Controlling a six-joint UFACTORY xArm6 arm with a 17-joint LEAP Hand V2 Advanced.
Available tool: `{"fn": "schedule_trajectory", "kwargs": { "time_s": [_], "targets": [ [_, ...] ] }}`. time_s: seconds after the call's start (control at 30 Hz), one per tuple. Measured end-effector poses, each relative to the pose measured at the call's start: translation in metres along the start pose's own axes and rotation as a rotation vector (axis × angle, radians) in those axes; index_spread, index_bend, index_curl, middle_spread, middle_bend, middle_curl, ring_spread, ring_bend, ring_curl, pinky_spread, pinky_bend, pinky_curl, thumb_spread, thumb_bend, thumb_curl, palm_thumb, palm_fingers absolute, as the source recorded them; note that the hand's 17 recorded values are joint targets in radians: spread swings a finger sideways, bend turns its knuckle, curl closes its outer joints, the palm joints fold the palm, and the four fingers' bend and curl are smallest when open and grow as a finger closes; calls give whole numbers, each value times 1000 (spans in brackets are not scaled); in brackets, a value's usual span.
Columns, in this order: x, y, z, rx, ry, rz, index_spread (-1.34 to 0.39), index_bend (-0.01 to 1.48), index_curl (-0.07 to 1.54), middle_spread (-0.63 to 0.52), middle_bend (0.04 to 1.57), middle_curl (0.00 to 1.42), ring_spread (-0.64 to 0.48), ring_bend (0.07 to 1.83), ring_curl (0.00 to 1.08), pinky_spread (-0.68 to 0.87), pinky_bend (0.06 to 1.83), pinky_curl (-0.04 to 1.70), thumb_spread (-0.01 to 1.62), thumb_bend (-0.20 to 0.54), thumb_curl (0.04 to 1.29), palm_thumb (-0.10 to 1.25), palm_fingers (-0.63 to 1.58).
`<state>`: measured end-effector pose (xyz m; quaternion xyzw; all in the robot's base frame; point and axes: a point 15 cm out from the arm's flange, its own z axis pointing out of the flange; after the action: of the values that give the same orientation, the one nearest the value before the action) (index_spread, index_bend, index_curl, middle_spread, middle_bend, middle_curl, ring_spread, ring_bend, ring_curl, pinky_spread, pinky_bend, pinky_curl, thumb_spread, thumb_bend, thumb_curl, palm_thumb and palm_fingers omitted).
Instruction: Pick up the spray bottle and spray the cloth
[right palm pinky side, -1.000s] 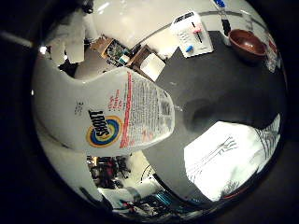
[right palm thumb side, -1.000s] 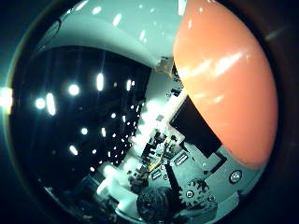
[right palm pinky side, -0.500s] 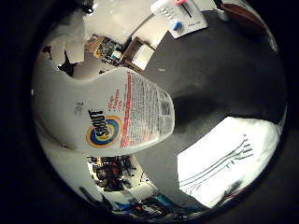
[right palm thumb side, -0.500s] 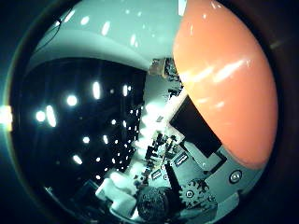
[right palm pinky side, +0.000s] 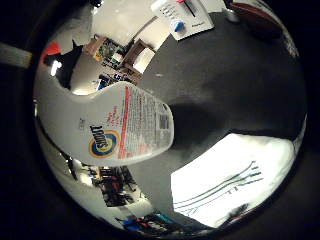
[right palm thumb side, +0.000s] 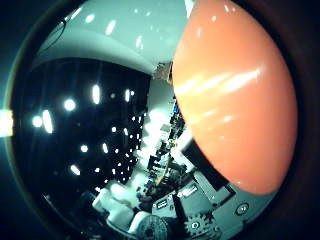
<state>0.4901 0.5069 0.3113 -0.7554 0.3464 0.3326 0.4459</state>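
Close against the palm, the bottle (right palm pinky side: 117, 127) fills much of the little-finger-side view and its orange top (right palm thumb side: 235, 95) crowds the thumb-side view, which suggests the hand (right palm thumb side: 150, 222) has hold of it, its base down on the table (right palm pinky side: 230, 75), though the fingers' curl around it cannot be seen. Below and beyond the bottle's base lies the cloth (right palm pinky side: 232, 177), flat on the dark table, probably so the spray can fall on it. Farther off sits a white box (right palm pinky side: 182, 17).
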Motion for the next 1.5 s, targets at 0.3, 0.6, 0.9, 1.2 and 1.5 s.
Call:
{"fn": "schedule_trajectory", "kwargs": {
  "time_s": [0.3, 0.6, 0.9, 1.2, 1.5],
  "targets": [
    [-17, 6, 0, -57, 82, -99, -454, 513, 440, -105, 454, 359, 212, 629, 205, 565, 972, 343, 990, -32, 529, 539, 81],
    [-33, 16, -8, -145, 197, -168, -442, 367, 372, -71, 297, 322, 256, 430, 171, 634, 802, 227, 984, -24, 479, 541, 177],
    [-37, 13, -84, -223, 538, -250, -462, 311, 363, -68, 194, 315, 270, 305, 168, 627, 679, 181, 977, -27, 480, 569, 236],
    [-69, 8, -192, -180, 753, -266, -484, 285, 364, -76, 173, 288, 265, 242, 183, 632, 623, 174, 971, -25, 488, 583, 291],
    [-81, 23, -263, -129, 911, -207, -488, 273, 368, -60, 172, 266, 279, 206, 198, 650, 610, 182, 967, -24, 494, 602, 298]
  ]
}}
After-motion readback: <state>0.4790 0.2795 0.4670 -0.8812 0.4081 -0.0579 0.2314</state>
